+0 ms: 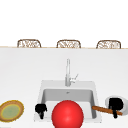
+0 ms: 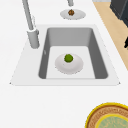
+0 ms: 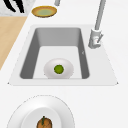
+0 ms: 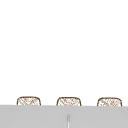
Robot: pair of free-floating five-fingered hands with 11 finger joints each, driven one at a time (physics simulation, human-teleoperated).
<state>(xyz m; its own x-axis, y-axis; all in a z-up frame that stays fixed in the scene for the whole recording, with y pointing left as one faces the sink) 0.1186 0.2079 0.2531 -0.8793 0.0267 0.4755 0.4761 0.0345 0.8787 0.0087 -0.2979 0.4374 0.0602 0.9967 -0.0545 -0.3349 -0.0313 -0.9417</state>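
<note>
Front view — red ball (image 1: pixel 67 114) before sink (image 1: pixel 42 86), yellow plate (image 1: pixel 11 110) left

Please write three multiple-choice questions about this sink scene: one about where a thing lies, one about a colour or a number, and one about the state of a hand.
1. Where does the white bowl with the green fruit lie?
A. on the counter left of the sink
B. inside the sink basin
C. under the faucet base

2. How many woven chair backs stand behind the counter in the front view?
A. two
B. three
C. five

3. How is the right hand in the front view?
A. flat on the counter, far from everything
B. inside the basin
C. over the white plate, at the brown stick

Answers: 1 B, both side views show the bowl on the basin floor. 2 B, chair backs number three in a row. 3 C, the hand overlaps the plate and the stick; its grip is unclear. The left hand hangs at the sink's front left corner.
</note>
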